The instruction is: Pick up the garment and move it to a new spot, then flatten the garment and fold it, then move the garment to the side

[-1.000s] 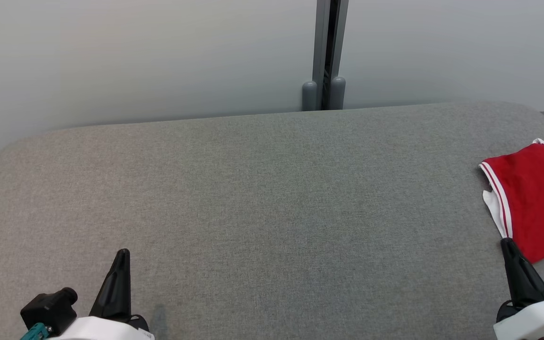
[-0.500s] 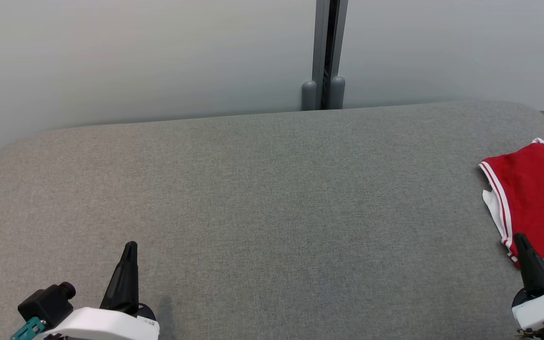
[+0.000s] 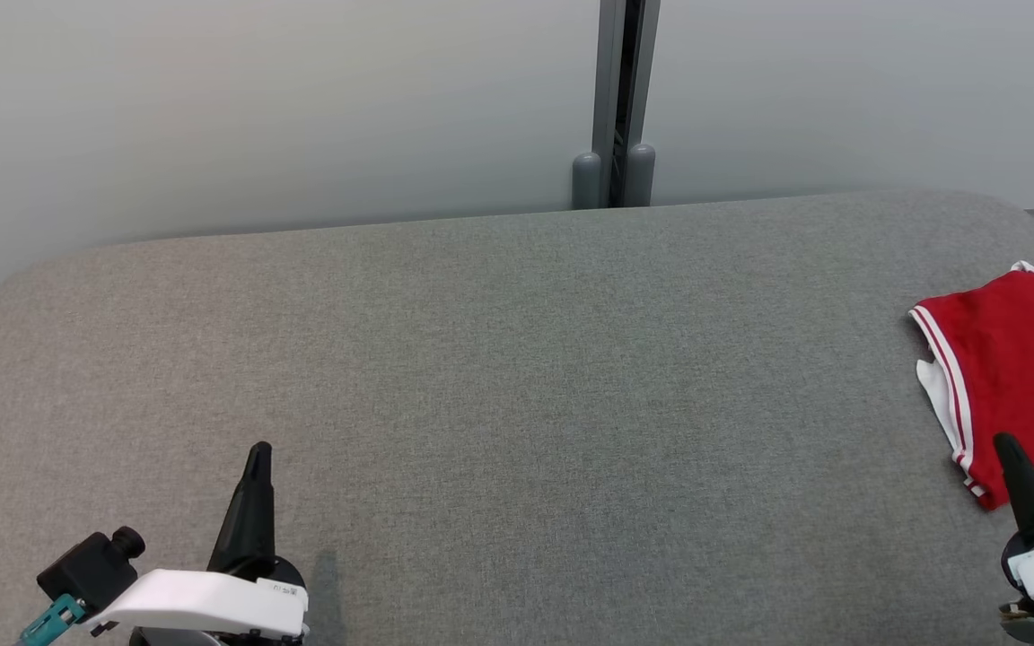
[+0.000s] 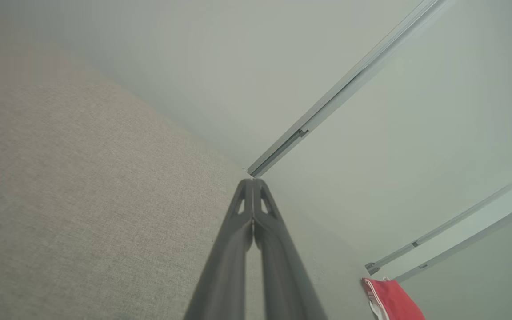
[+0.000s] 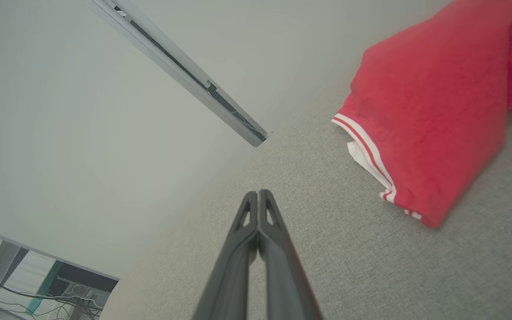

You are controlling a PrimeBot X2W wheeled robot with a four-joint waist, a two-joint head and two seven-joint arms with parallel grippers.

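Grey worktop (image 3: 517, 359) stands before a pale wall with a metal post (image 3: 614, 99). Far right of that post, at the worktop's edge, lies the red garment (image 3: 1020, 377). The right hand (image 3: 1008, 444), clenched and empty, sits just beside it. The left hand (image 3: 258, 450), clenched too, is far left of the post. A stray nudge could push the cloth over the edge or unfold it. The worktop is padded, woven and round-cornered; the garment is soft and limp, with a white-striped hem.
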